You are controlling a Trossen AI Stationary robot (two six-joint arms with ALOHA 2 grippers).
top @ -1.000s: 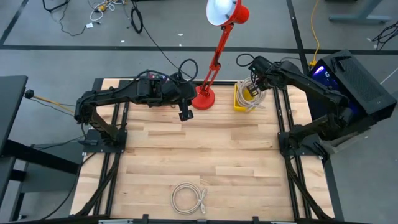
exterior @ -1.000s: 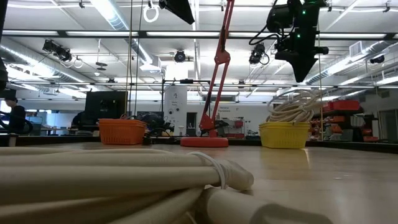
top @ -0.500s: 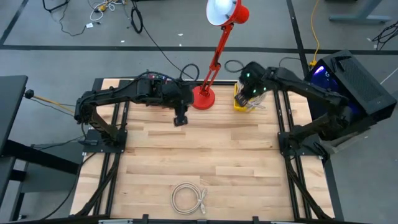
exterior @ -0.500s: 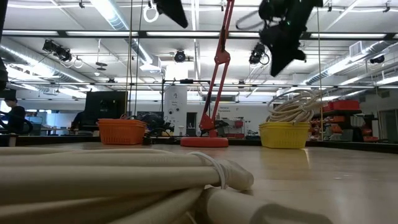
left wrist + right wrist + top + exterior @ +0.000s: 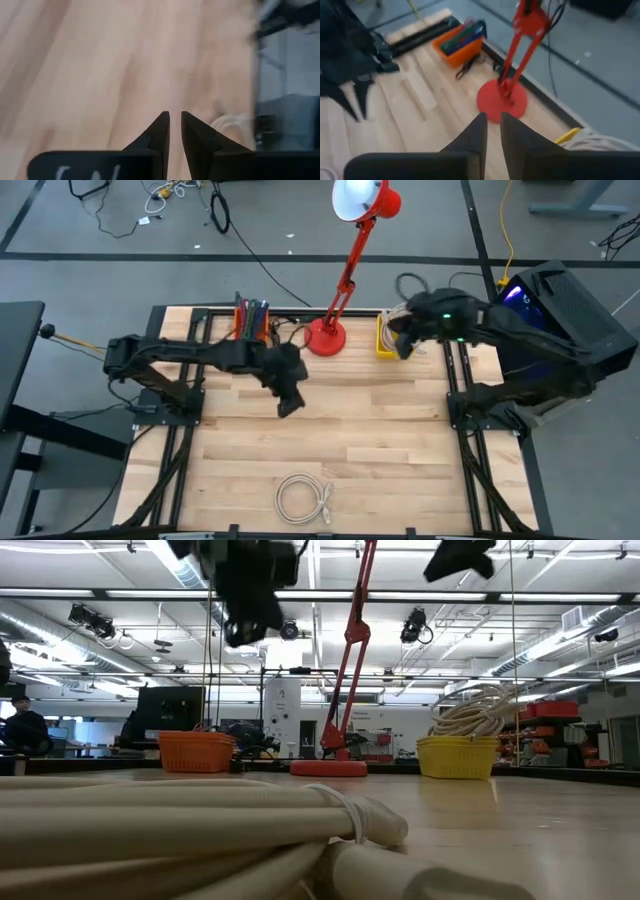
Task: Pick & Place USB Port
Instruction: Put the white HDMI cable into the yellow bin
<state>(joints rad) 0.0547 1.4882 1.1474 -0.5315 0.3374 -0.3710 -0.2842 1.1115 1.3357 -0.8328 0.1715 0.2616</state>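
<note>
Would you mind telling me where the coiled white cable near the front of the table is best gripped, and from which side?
Come straight down on the white cable, which lies flat in a loose ring. Grip the bundled side of the loop, where the strands run together, with the fingers across them. The left gripper is nearer; the right gripper is by the yellow basket.

No text can be read (wrist-mount marks too blurred).
</note>
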